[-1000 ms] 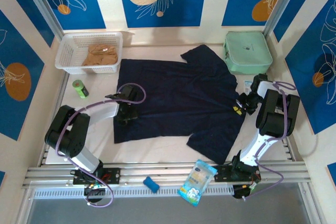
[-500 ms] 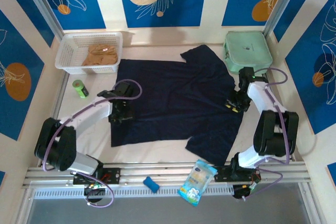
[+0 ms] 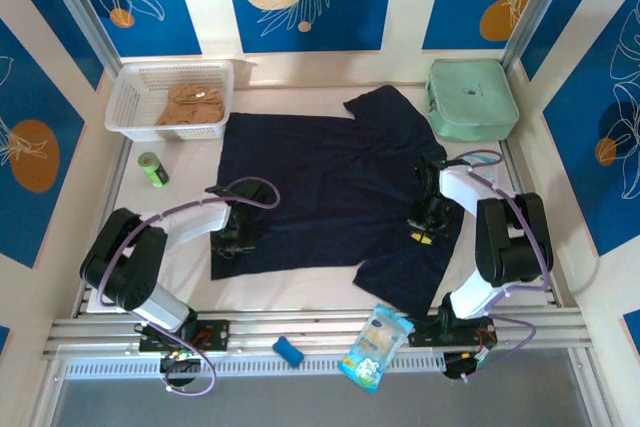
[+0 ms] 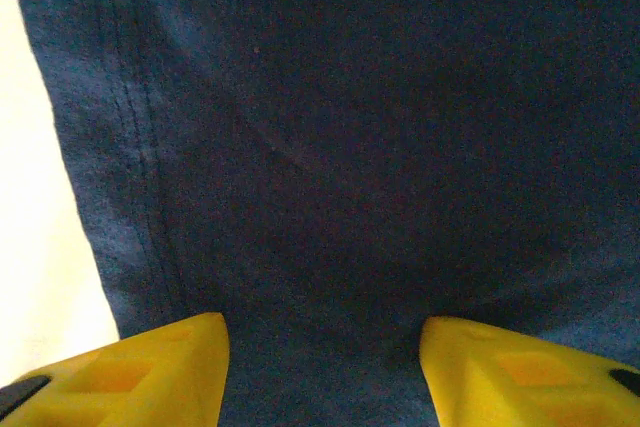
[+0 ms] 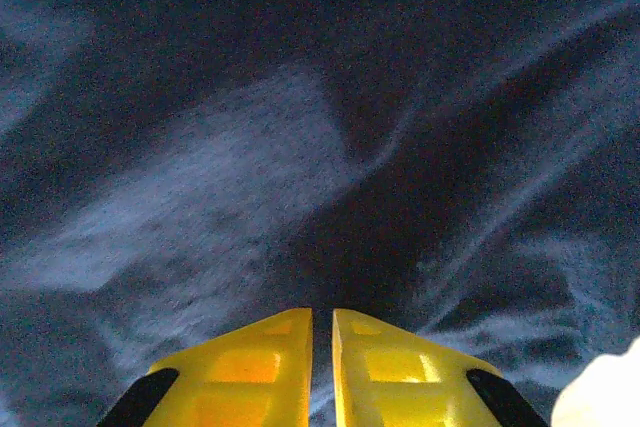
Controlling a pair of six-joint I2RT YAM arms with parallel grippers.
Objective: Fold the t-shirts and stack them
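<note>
Top view: the navy t-shirt (image 3: pixel 330 187) lies spread on the surface (image 3: pixel 300 292) under the left fingers (image 3: pixel 236 239) and right fingers (image 3: pixel 420 232); left wrist: left fingers (image 4: pixel 140 367) stand apart, hem just left of them; right wrist: right fingers (image 5: pixel 260 367) almost together, wrinkled cloth beneath.

White basket (image 3: pixel 125 107) upper left, green can (image 3: pixel 152 169) just below it. Mint case (image 3: pixel 472 99) upper right. Snack bag (image 3: pixel 376 346) and blue block (image 3: pixel 288 351) bottom centre.

The navy t-shirt (image 3: pixel 330 197) is plain and dark, spread open at table centre and lightly wrinkled. Its hem faces 9 o'clock; one sleeve points to 12 o'clock, the other to 5 o'clock. The tan t-shirt (image 3: pixel 193 104) lies crumpled in the white basket (image 3: pixel 125 107) at 10 o'clock.
</note>
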